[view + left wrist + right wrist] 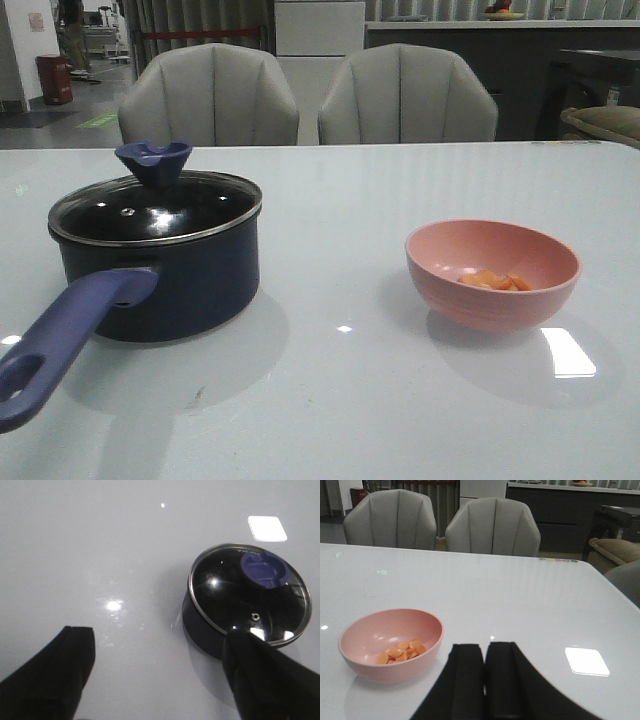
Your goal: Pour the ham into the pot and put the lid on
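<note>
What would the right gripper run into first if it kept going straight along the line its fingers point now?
Probably nothing close: the right gripper, fingers together, points over bare table toward the far edge. The pink bowl with the ham sits off to one side of that line. Depth is hard to judge.

You see the pot (160, 275) upright on the left side of the table, dark navy, round, with its long lighter purple-blue handle (70, 335) pointing toward the near left edge, a hole at the handle's end. The lid (155, 207) sits on the pot, closed: glass, metal rim, dark blue flared knob (153, 160) on top. The ham (492, 281), small orange-pink diced chunks, lies in a heap inside the pink bowl (492, 275), well apart from the pot, to its right.
</note>
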Tool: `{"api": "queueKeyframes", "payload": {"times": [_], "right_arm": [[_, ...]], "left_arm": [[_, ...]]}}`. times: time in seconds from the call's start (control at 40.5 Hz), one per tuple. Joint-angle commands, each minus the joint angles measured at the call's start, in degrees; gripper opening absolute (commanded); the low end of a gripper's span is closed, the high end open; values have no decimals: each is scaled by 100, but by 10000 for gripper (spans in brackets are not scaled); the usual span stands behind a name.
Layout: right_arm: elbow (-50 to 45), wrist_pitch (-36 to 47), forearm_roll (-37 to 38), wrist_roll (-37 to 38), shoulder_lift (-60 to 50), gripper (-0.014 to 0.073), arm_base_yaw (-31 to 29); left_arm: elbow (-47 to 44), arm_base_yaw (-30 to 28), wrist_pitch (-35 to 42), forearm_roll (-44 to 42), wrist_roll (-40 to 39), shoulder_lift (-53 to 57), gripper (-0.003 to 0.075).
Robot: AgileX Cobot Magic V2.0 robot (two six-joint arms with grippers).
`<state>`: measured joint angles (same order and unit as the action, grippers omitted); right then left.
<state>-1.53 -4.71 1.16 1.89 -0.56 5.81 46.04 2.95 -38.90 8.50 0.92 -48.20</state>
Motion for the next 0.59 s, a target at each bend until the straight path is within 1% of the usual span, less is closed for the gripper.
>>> {"api": "queueKeyframes", "payload": {"times": [0.0, 0.074, 0.321, 0.47, 0.569], "right_arm": [[28, 515, 83, -25, -120, 149, -32], [28, 515, 83, -25, -120, 149, -32], [28, 515, 83, -25, -120, 149, -32], [28, 515, 83, -25, -120, 149, -32], [28, 515, 83, -25, -120, 149, -32]], "left_arm": [[537, 198, 182, 155, 1, -525, 616], [847, 457, 65, 155, 1, -918, 650], [2085, 1586, -120, 107, -92, -2420, 638], [2874, 1992, -645, -646, -998, -3288, 638], [3348, 2241, -893, -994, -1389, -3783, 638]]}}
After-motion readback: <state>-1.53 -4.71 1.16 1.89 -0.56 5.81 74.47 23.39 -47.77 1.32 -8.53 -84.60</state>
